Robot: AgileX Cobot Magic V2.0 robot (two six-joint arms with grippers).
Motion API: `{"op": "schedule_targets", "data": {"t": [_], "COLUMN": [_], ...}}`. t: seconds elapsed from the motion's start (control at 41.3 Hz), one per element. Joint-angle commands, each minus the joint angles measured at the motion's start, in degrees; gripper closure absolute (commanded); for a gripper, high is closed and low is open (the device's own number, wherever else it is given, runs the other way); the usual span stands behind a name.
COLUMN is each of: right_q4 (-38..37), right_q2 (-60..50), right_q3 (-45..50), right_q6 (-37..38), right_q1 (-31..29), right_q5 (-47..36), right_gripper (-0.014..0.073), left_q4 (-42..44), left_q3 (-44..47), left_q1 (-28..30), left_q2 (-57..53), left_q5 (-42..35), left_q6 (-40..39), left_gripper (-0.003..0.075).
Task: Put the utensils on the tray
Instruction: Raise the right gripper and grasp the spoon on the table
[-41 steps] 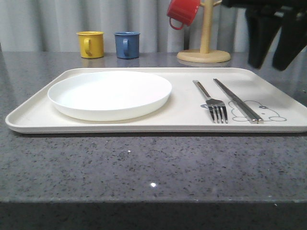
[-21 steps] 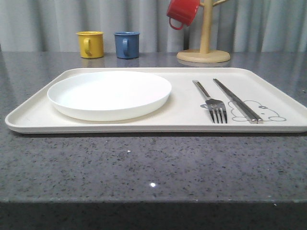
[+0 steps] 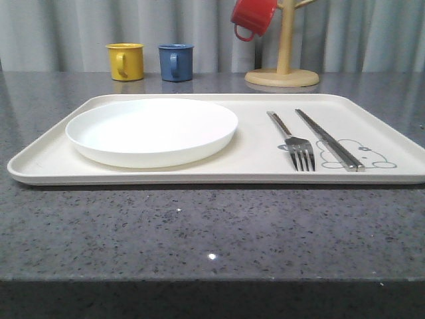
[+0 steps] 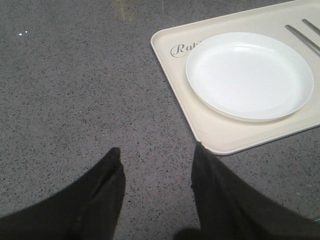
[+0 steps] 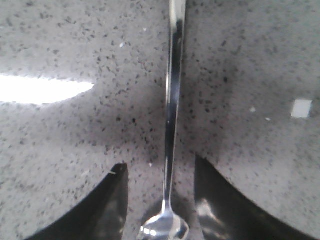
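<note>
Straddling: the right gripper (image 5: 160,200) hangs low over the speckled grey stone countertop (image 5: 250,60), its two dark fingers (image 5: 107,200) spread apart, one on each side of a slim shiny silver spoon (image 5: 170,125) that lies flat on the stone; the fingers do not visibly touch it.
Left claw: the left gripper (image 4: 155,195) has its black fingers (image 4: 100,195) apart with nothing between them, above bare countertop just beside a corner of the large cream rectangular tray (image 4: 200,125).
Surface: one grey granite-look table (image 3: 199,232), glossy with light glints; a pale pleated curtain (image 3: 66,33) closes off the back.
Tray contents: one round white plate (image 3: 151,129) on its left half; one silver four-tined fork (image 3: 295,143) and one pair of flat silver chopsticks (image 3: 329,139) side by side on its right half, the chopstick tips over the grey rabbit drawing (image 3: 362,154).
Beyond the tray: one yellow mug (image 3: 125,61), one blue mug (image 3: 176,62), and one red mug (image 3: 252,16) hanging on one wooden mug tree (image 3: 282,66).
Utensil count: three kinds, two on the tray, the spoon on the countertop.
Arm pose: both wrist cameras look steeply down at the table.
</note>
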Motion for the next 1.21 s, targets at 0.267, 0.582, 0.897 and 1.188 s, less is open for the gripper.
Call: {"op": "schedule_targets", "data": {"t": [0.267,0.582,0.897,1.188], "right_q4": [-0.8,0.9,2.4,3.1], "right_q2": [1.3,1.3,1.3,0.1], "right_q3": [-1.5,-1.5,-1.5,-1.6], "right_q6": [-0.9,-0.8,-0.8,0.2], "right_q1": [-0.6,-2.5,-2.8,-2.8], "right_q5": [5.5,6.4,6.4,6.4], "right_gripper": [0.0251,0.0372,0.0478,0.0526], "left_q4": [-0.1,-0.1,-0.1,-0.1], "left_q3": [-1.4,-1.4,-1.4,-1.4], "left_q1": [-0.4,-0.4,-0.4,-0.4], "left_q2": [0.5,0.5,0.5,0.5], "left_q5": [-4.1,-4.1,-4.1,-4.1], "left_q6": [-0.5,-0.5,-0.5,-0.5], "left_gripper": [0.0407,0.0407,0.0407,0.0407]}}
